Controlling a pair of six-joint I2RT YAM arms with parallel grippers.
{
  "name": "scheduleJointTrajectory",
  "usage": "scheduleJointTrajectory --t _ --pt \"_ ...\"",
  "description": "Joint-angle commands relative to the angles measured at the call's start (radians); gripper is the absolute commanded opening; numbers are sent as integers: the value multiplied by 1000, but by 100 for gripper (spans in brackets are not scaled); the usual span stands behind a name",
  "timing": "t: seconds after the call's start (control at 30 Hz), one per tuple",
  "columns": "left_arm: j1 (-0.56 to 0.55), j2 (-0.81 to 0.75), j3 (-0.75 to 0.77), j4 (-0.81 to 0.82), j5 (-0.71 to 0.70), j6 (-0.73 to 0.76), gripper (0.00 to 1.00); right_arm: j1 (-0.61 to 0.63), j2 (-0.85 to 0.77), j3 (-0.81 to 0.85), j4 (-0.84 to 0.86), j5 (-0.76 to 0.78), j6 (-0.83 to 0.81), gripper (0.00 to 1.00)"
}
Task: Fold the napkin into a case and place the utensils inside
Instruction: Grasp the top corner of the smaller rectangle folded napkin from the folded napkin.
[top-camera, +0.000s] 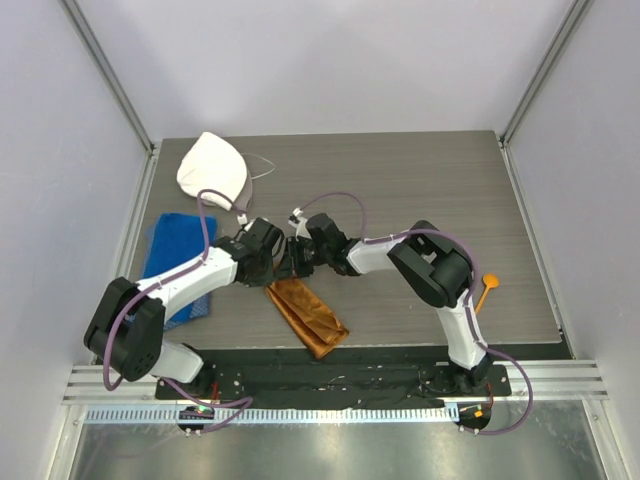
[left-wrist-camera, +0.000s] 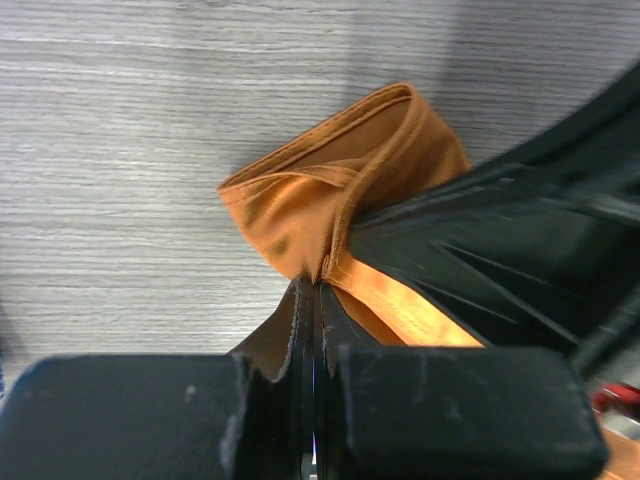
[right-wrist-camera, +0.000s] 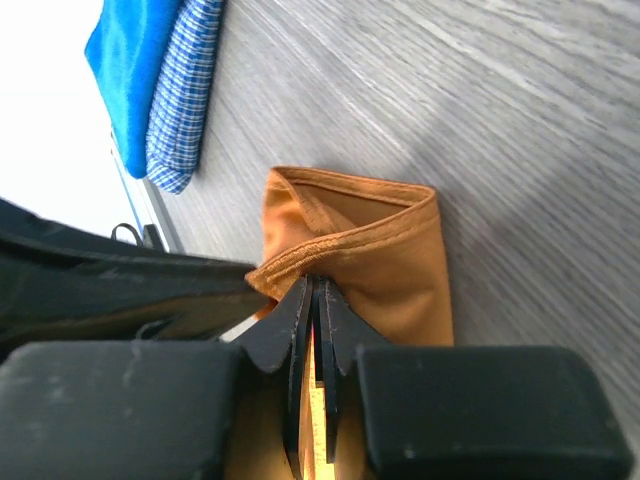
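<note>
Left gripper (left-wrist-camera: 315, 290): clenched on the napkin (left-wrist-camera: 330, 190); a stitched edge is nipped right at the fingertips, and a bunched fold stands just ahead of them.
Right gripper (right-wrist-camera: 315, 285): clamped tight on the same cloth; the hem is caught at its tips, with an open loop of fabric just beyond them.
Grippers together: in the top view the two sets of tips are seen almost touching, both on one end of the cloth.
Napkin position: it is laid as a narrow layered strip on the table (top-camera: 420, 180), one end gathered at the tips, the rest trailing back from them toward the arm bases.
Handling: the cloth is judged very light, limp and a little slick. No shape is held by it unsupported, and its layers are likely to slide over each other when pulled.
Where to hold: the thicker stitched hem is judged the best bite, with every layer caught in the pinch. Holds set further apart would be needed for a flat fold.
Utensils (top-camera: 486, 290): an orange plastic piece is seen on the outer side of the right arm, well apart from both grippers. Fork or spoon cannot be told.
Other cloths: a blue towel (top-camera: 175, 255) lies under the left arm, and a white cloth cap (top-camera: 213, 170) beyond it, both well apart from the tips.
</note>
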Motion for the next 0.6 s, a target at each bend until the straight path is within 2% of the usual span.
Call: scheduleJointTrajectory --t 0.0,0.2,0.4,0.57 --pt "-4 -32 -4 68 22 -21 0 21 32 47 37 -15 7 13" --pt "14 -29 -23 106 -24 -58 0 55 49 12 47 8 -5 13" --pt "16 -80 -20 96 -90 -83 0 70 15 -22 -8 38 -85 12" --pt "22 -66 -32 103 -41 -89 0 80 52 -17 55 -12 -59 13"
